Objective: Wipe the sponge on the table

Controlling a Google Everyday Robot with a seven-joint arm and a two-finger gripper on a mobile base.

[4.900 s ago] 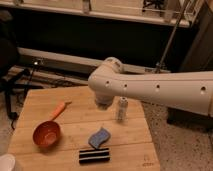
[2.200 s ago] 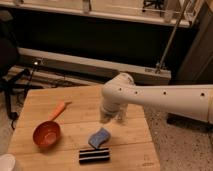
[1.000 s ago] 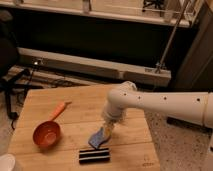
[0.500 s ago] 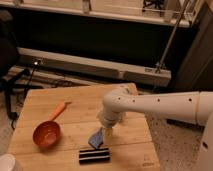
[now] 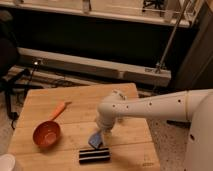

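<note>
Poised with end effector spread, tips down, at or just above the sponge lying right beneath on the surface. Just past the sponge, a black striped block; farther off, away from the arm, an orange bowl. Fits closing in to pinch. Calls for care not to nudge the block.

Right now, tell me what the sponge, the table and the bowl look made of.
Sponge, under the gripper: probably soft foam, matte light blue. Table: wood, long pale planks with visible seams. Bowl: likely plastic, smooth and evenly orange, though the look leaves it open.
</note>
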